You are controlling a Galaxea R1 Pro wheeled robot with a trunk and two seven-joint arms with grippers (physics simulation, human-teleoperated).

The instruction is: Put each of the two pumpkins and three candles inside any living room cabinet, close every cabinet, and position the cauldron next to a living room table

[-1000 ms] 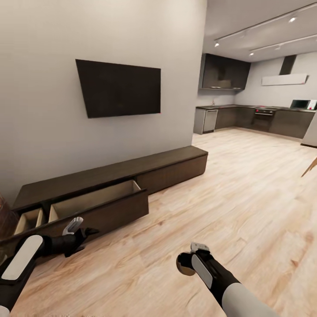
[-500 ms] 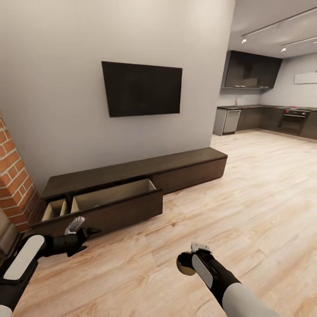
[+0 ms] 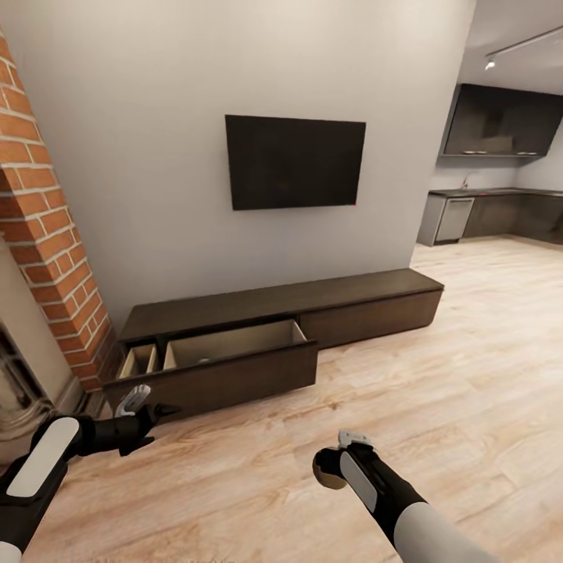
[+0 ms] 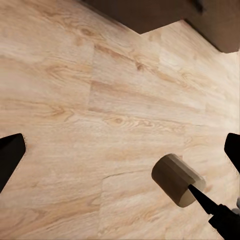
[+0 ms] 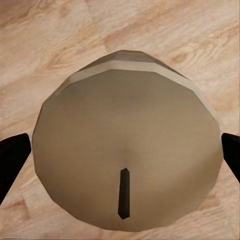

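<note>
A tan candle [image 3: 327,467] with a dark wick [image 5: 122,192] sits in my right gripper [image 3: 338,457], which is shut on it low over the wood floor. The left wrist view also catches that candle [image 4: 175,179]. My left gripper [image 3: 148,407] is open and holds nothing, just in front of the cabinet [image 3: 352,301]. This is a long, low, dark-brown unit under the wall TV. Its wide drawer [image 3: 234,344] and a narrow drawer [image 3: 139,361] at the left end are pulled out, showing pale insides. Pumpkins and cauldron are out of view.
A red brick column [image 3: 47,234] stands at the left beside the cabinet's end. A black TV [image 3: 295,160] hangs on the grey wall. Grey kitchen units [image 3: 500,211] lie far right. Wood floor [image 3: 438,407] stretches between me and the cabinet.
The camera has swung left: the cabinet and TV sit further right in the picture and the brick column has come into view. Both arms keep the same pose, candle still held.
</note>
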